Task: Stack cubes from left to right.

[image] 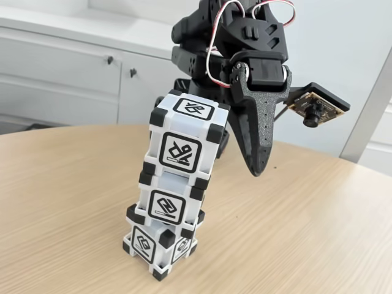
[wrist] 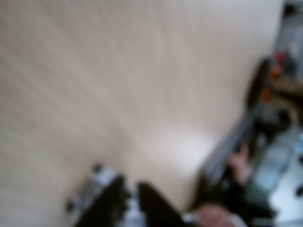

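Pale wood-grain desk point(image: 318, 226) runs under everything, and nearest you in the fixed view, close to the front edge, the three cubes stand as one tower: the bottom cube point(image: 158, 245) on the desk, the middle cube point(image: 169, 205) twisted a little on it, the top cube point(image: 185, 144) leaning toward the arm. They look alike, white plastic with black corner blocks and a black-framed glyph on each face; you should expect them to be light, rigid and fairly slick, so a stray nudge could topple the crooked column. If you must take one, close on two opposite flat faces between the corner blocks, not on the corners. Just behind and to the right of the tower hangs the gripper point(image: 254, 162), pointing down, apart from the top cube and empty; whether its jaws are parted or closed you cannot tell here. Farther back stand white cabinets point(image: 61, 67). The wrist view is too blurred to add anything.
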`<state>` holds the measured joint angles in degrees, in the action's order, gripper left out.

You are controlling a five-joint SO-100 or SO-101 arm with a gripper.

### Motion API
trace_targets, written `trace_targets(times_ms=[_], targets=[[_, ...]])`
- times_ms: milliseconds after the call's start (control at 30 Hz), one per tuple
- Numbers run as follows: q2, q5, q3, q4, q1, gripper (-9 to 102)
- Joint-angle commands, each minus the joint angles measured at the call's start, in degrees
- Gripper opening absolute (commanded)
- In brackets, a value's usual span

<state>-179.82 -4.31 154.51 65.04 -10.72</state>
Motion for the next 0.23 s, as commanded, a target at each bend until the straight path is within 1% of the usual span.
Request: trace_targets(times_ms=[0,200], targets=[[-0.26,1.14,-0.35,-0.09,-0.44,1],[-0.26,2.46,-0.35,-0.09,-0.44,2]])
